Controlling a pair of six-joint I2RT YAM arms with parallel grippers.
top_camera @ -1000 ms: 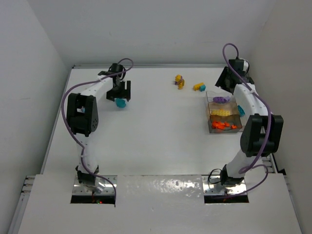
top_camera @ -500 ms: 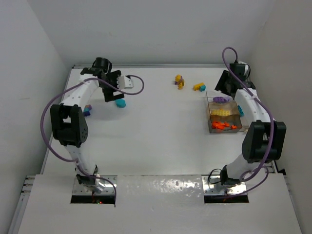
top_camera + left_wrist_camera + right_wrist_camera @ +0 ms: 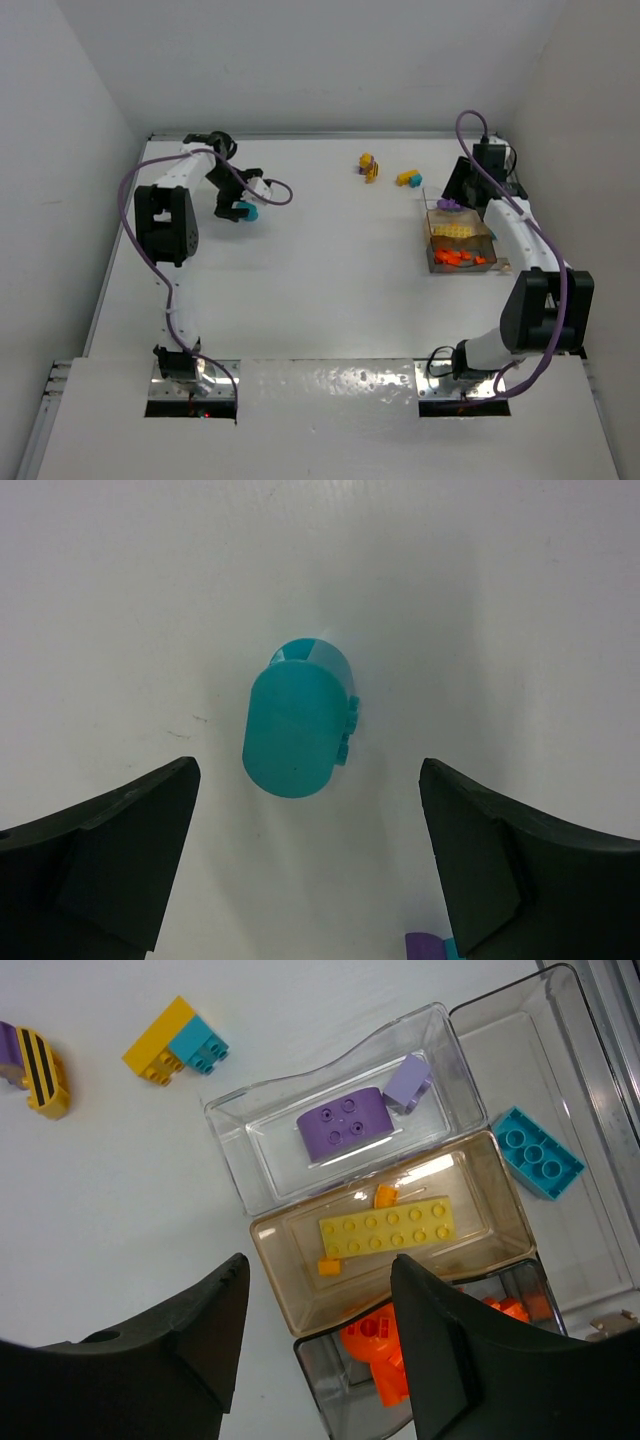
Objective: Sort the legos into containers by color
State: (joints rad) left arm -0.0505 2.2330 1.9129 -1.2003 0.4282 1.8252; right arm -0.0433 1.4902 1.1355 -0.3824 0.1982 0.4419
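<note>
Left wrist view: your left tool (image 3: 307,805) is wide open, and the teal lego (image 3: 297,725) lies just ahead between its fingers (image 3: 110,850), long side pointing away.

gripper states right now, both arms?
Left gripper: open, a teal lego lies between its fingers, not gripped.
Right gripper: open, empty, above the clear containers.

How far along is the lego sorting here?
Done: purple bricks, a yellow plate, orange pieces and a teal brick lie in separate containers. In hand: nothing; the left jaws stand open over a loose teal piece. Left: that piece, a purple bit nearby, a yellow-teal clump, a striped clump.
</note>
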